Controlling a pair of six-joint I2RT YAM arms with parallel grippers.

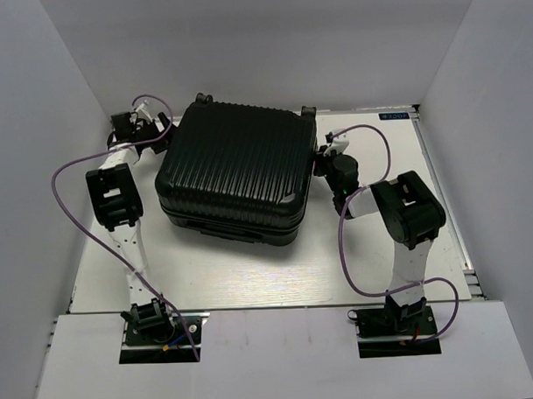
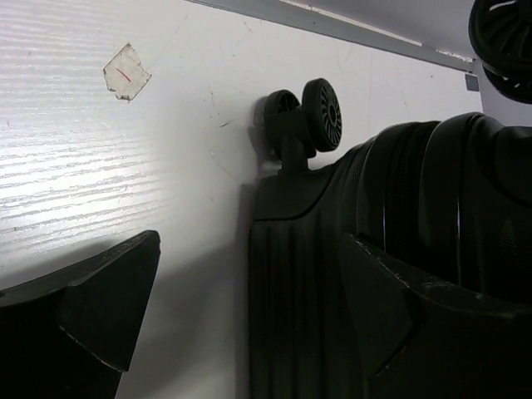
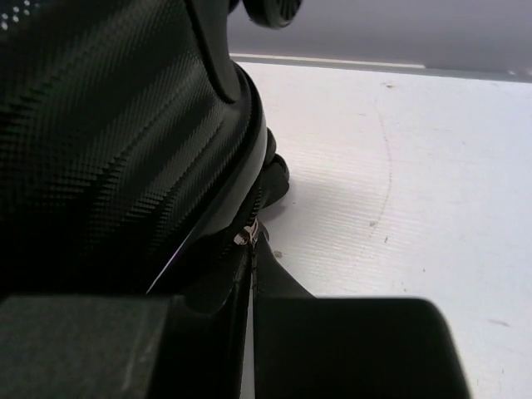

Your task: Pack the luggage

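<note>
The luggage (image 1: 235, 170), a black ribbed suitcase, lies closed and flat on the white table (image 1: 251, 270), its wheels (image 1: 203, 99) toward the back. My left gripper (image 1: 154, 125) is open at its far left corner. In the left wrist view the gripper (image 2: 249, 324) straddles the suitcase's ribbed edge (image 2: 291, 291), below a wheel (image 2: 320, 112). My right gripper (image 1: 319, 163) is at the suitcase's right side. In the right wrist view the gripper (image 3: 253, 249) is shut on the small metal zipper pull (image 3: 247, 233) at the shell's seam (image 3: 125, 125).
White walls enclose the table on the left, back and right. A scrap of tape (image 2: 126, 71) lies on the table near the left gripper. A metal rail (image 1: 441, 193) runs along the table's right edge, with a blue label (image 1: 392, 116) at the back right.
</note>
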